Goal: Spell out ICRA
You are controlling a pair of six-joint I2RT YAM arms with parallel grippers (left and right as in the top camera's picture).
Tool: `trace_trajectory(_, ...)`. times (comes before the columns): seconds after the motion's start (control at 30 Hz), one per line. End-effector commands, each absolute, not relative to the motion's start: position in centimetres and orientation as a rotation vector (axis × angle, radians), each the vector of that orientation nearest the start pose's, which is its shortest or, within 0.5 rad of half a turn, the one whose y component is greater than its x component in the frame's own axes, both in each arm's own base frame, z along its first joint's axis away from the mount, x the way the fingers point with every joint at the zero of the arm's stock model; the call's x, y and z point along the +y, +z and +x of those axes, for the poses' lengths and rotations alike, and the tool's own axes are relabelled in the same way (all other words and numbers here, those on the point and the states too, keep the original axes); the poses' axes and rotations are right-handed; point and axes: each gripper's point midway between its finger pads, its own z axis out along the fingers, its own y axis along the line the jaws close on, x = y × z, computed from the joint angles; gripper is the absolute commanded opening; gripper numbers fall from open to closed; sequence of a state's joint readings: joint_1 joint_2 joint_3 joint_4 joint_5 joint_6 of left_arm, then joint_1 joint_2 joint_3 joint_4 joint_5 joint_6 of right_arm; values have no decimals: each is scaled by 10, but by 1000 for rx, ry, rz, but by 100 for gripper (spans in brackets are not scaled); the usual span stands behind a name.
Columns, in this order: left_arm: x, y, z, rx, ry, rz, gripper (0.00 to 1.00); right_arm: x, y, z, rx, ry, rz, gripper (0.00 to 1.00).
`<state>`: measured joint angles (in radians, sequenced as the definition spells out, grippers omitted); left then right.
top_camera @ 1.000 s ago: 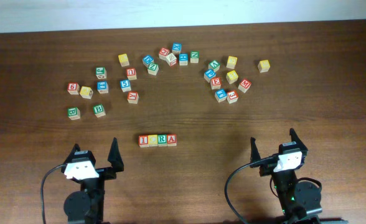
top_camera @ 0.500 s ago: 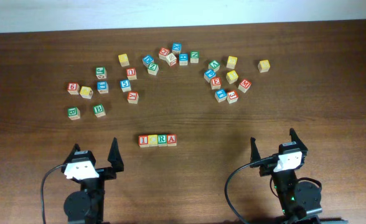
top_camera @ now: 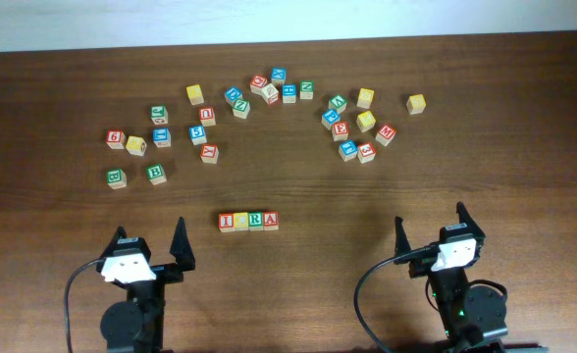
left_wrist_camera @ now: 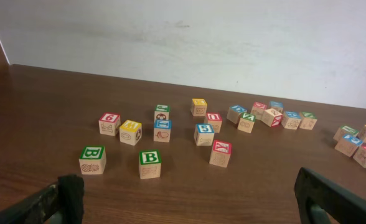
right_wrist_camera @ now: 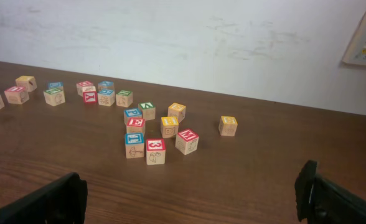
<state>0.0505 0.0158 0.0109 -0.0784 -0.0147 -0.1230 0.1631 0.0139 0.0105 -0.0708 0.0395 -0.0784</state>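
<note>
Nearest, the left gripper (top_camera: 152, 228) and right gripper (top_camera: 429, 216) stand at the front edge of the bench (top_camera: 298, 191), jaws wide, holding nothing. Between them, slightly farther, the ICRA row (top_camera: 248, 221) lies on bare wood. Beyond an open strip, loose letter cubes (top_camera: 208, 152) scatter toward the far edge.

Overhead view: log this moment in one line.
ICRA row: four cubes touching, front centre | left claw: open, empty, clear of row | right claw: open, empty | loose cubes: scattered behind
</note>
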Motion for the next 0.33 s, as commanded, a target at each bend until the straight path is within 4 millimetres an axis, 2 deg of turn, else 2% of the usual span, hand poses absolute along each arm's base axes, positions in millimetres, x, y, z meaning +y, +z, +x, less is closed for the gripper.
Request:
trace_trajectory(0.0,15,155,246,1651,-29,-143,99,32,155,244,1644,38,-154,98)
trace_trajectory(0.3,15,155,246,1651,-29,-143,99,32,155,244,1644,38,-154,98)
